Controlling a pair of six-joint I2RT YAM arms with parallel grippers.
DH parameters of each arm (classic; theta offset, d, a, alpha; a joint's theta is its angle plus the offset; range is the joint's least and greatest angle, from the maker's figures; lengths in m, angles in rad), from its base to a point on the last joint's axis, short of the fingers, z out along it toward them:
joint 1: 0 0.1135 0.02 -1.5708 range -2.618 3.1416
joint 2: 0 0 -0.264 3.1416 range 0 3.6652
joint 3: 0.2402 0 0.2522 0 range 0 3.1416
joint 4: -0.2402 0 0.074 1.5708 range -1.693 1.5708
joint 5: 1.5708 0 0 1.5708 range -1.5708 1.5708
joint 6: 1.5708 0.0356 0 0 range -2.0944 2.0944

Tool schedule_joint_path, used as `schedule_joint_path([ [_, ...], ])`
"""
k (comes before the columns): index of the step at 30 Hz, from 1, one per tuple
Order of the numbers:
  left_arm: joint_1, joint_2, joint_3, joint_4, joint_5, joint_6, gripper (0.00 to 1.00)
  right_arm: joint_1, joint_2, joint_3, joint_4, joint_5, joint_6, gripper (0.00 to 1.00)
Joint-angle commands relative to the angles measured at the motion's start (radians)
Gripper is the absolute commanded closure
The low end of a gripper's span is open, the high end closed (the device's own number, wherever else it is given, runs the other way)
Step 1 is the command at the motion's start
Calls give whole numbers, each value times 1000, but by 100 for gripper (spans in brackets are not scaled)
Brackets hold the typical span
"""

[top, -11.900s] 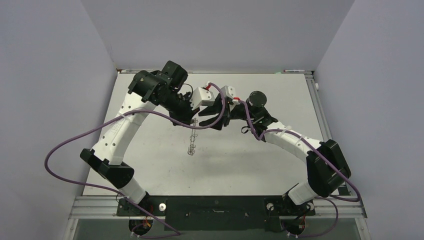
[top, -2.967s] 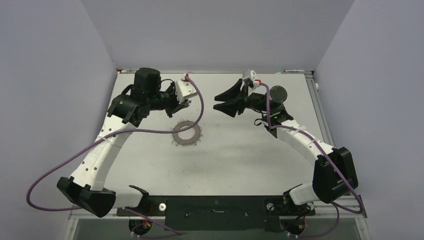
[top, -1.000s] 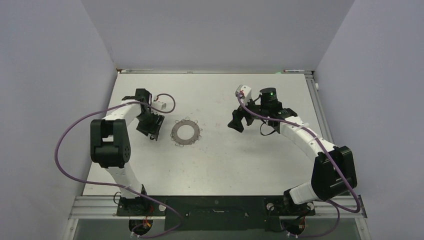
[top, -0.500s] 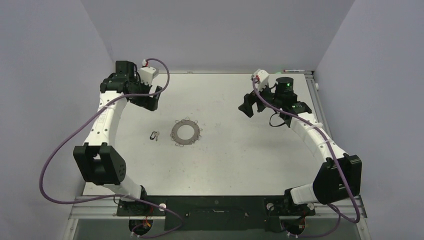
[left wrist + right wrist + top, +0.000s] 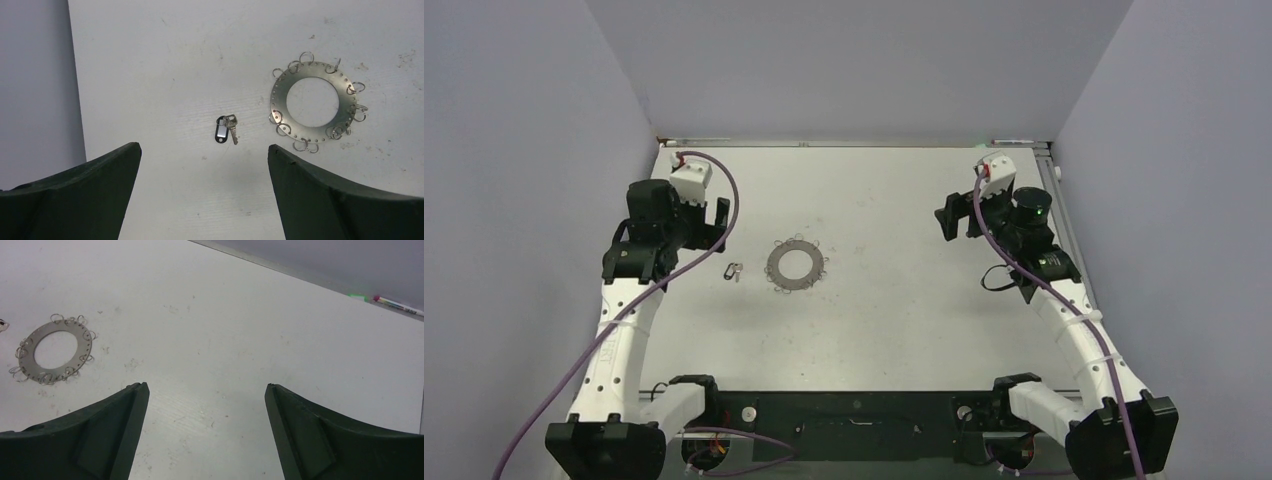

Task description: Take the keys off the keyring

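tabletop (image 5: 874, 320) lies beneath left tool (image 5: 201, 146) and right tool (image 5: 206, 385), both agape, empty.

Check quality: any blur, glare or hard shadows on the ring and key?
Left wrist view: flat grey metal ring with wire loops and small silvery key on a dark tag are sharp, shadows faint, no strong glare. Top external view: even light, key too small for detail. Right wrist view: ring in focus, key cut off at the left edge.
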Motion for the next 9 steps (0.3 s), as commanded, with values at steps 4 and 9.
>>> schedule_joint_path([
  [4,-36,-32,-51,138,-141,-83,4,0,-64,-60,22,66,24,10],
  [9,-101,-11,-38,157,-243,-101,4,0,-64,-54,19,69,13,10],
])
